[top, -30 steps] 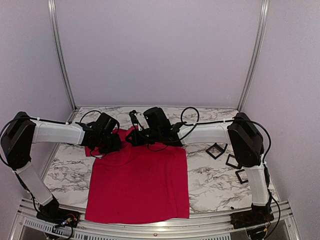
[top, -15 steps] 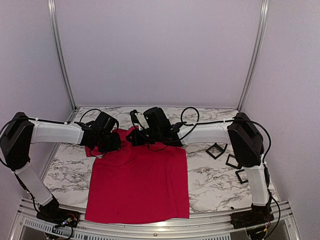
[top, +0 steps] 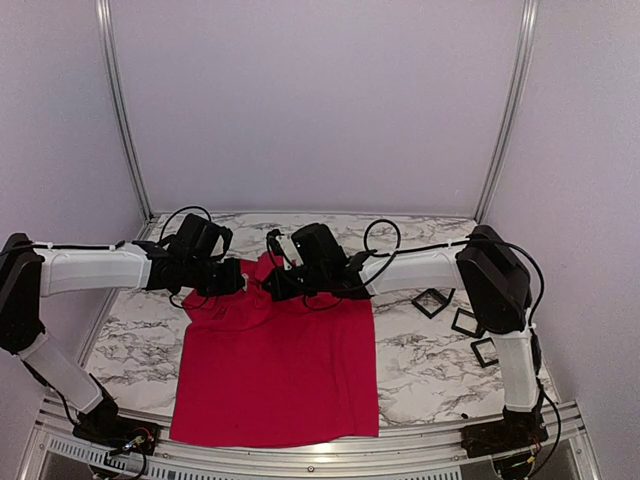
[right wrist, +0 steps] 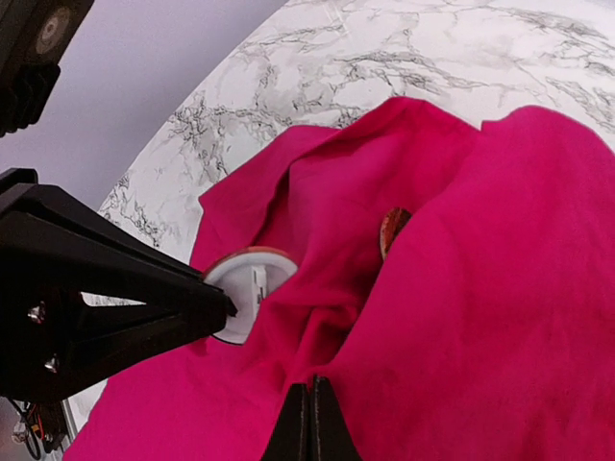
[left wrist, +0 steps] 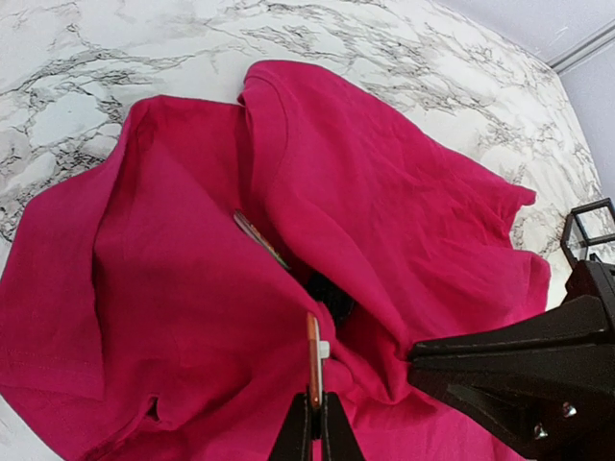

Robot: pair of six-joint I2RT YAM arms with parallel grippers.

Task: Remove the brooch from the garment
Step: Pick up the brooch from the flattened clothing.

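Note:
The garment, a bright red T-shirt, lies spread on the marble table with its collar end bunched up between my two grippers. The brooch is a thin round disc with an orange rim, seen edge-on in the left wrist view. The right wrist view shows its white back and clasp. My left gripper is shut on the brooch's rim and still close against the cloth. My right gripper is shut on a pinch of red fabric just beside the brooch. In the top view both grippers meet at the collar.
A second small round piece with an orange edge sits in a fold of the shirt past the brooch. Three black square frames lie on the marble at the right. Aluminium posts and white walls close in the table.
My left gripper has closed on the brooch and shifted right toward the collar. My right gripper has stayed shut on the fabric and sunk slightly.

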